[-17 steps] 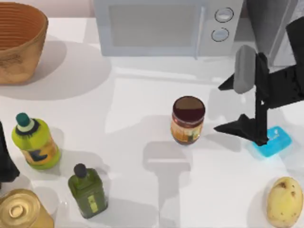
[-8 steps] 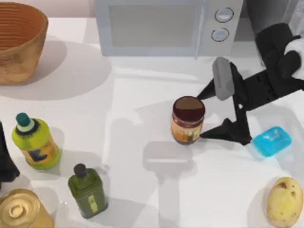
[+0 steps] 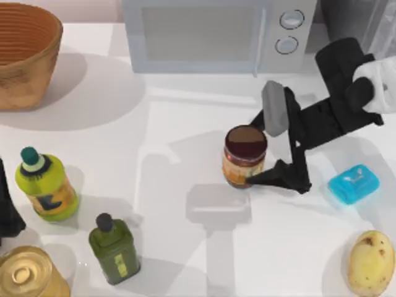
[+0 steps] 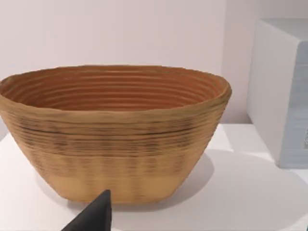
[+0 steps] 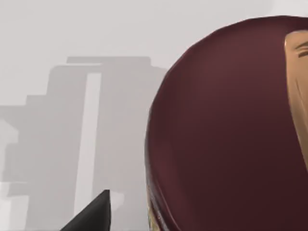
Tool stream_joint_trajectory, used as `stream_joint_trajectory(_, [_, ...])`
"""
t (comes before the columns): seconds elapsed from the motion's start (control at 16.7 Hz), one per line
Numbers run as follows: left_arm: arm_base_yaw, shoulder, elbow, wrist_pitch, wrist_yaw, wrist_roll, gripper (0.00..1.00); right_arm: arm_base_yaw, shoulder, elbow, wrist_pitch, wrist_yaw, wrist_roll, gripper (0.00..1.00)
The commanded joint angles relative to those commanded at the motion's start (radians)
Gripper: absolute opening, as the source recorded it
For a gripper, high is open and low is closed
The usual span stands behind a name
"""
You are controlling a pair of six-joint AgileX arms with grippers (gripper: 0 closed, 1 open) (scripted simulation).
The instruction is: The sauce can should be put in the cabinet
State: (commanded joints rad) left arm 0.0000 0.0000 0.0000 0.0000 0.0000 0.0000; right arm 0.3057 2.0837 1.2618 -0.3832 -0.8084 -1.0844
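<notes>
Maroon-topped sauce can (image 3: 245,156), right gripper (image 3: 255,148) fingers spread beside it

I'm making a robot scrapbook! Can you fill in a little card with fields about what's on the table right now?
sauce can: upright, mid-table
right gripper: open, fingers either side of the sauce can
left gripper: parked at the table's left, facing the basket
cabinet: far right corner
microwave: at the back
potato: near right corner

Overhead table view; two close wrist views
</notes>
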Motion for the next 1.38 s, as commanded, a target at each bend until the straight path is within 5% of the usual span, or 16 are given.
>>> stream_joint_trajectory(0.54, [0.0, 0.0, 0.0, 0.0, 0.0, 0.0, 1.0, 0.067, 0.069, -0.005, 0.139, 0.027, 0.091, 1.0])
stream_joint_trajectory(1.32, [0.0, 0.0, 0.0, 0.0, 0.0, 0.0, 1.0, 0.067, 0.069, -0.005, 0.139, 0.027, 0.091, 0.02])
stream_joint_trajectory(1.38, [0.0, 0.0, 0.0, 0.0, 0.0, 0.0, 1.0, 0.067, 0.069, -0.005, 0.139, 0.027, 0.091, 0.0])
